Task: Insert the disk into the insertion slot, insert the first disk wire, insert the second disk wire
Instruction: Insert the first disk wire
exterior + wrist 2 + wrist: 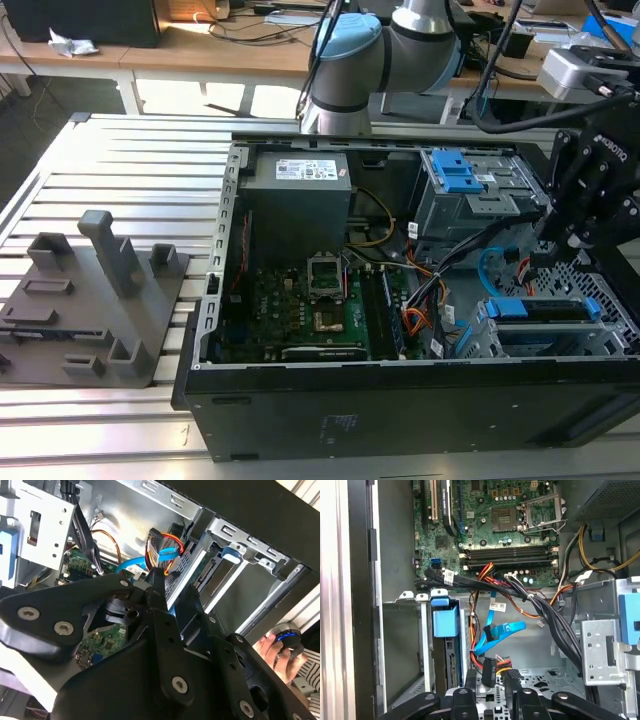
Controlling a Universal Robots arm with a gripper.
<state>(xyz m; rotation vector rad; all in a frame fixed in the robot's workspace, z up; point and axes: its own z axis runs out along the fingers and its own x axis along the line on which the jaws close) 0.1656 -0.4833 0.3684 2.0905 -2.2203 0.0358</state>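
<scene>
The disk [445, 622], in its blue carrier, sits inside the insertion slot [405, 645], a low grey cage. In the exterior view the disk [540, 308] lies in that slot [545, 342] at the case's front right corner. My gripper [491, 681] is open near the black plug of the first disk wire [489, 667], whose red and orange leads trail off beside the disk's end. The light blue second disk wire [507, 629] loops loose just beyond the plug. From outside, my gripper [545, 255] hangs behind the slot, next to the second disk wire [487, 262].
A taller grey cage with a blue latch [455, 175] stands behind the slot. A thick bundle of black cables [545, 610] crosses near the plug. The motherboard [300, 300] and power supply [300, 195] lie further toward the exterior view's left. A grey fixture [100, 300] sits outside the case. A person's hand [272, 647] rests nearby.
</scene>
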